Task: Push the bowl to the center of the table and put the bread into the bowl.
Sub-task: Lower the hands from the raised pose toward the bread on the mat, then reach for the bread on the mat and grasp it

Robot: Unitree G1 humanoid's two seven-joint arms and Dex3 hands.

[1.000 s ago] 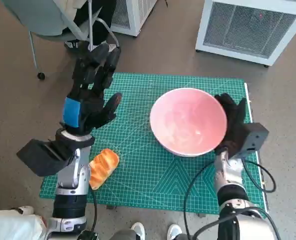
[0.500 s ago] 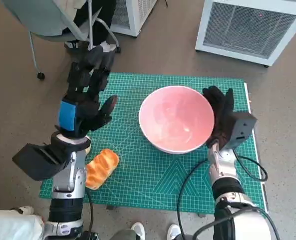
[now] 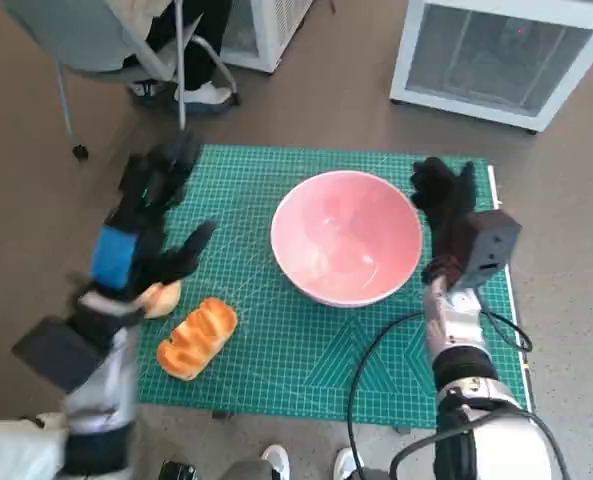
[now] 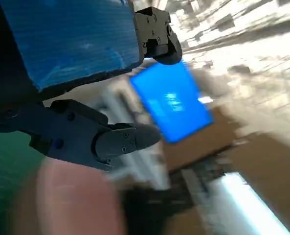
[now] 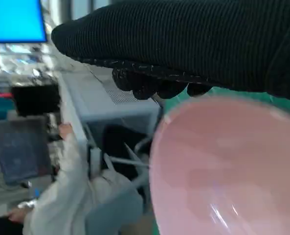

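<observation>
Bench: I see a small top almost fully covered; only a thin edge shows along the right side.
Mat: a green cutting mat with a pale grid lies flat on the bench.
Bowl: I read a pink bowl upright on the mat, near its middle, somewhat toward the right.
Bread: a golden loaf lies on the mat near its near left corner, well apart from the bowl.
Floor: I see brown floor around the bench.

Bright daylight; motion-blurred left wrist view.
</observation>
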